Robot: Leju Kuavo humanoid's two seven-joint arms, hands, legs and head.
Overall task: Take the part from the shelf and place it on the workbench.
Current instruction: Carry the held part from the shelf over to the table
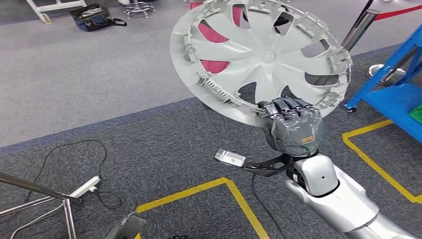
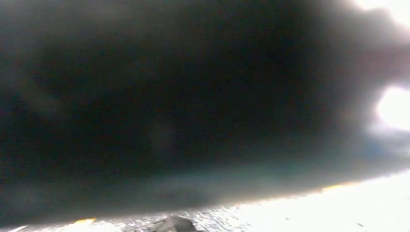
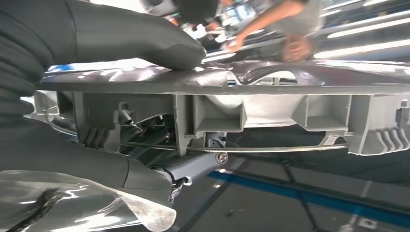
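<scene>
The right robot hand (image 1: 293,122) grips the wheel cover (image 1: 259,55) by its rim, aloft beside the blue shelf (image 1: 398,94); carrying step; next, finding the bench.

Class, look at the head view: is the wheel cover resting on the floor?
No, the right robot hand holds the wheel cover by its rim, up above the carpet.

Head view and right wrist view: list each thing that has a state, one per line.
Hubcap: held up off the floor, tilted, gripped at its lower rim.
Right hand: grips the hubcap's rim, thumb pressed on one face.
Power strip: lying on the carpet, cable attached.
Blue shelf: standing on the floor.
</scene>
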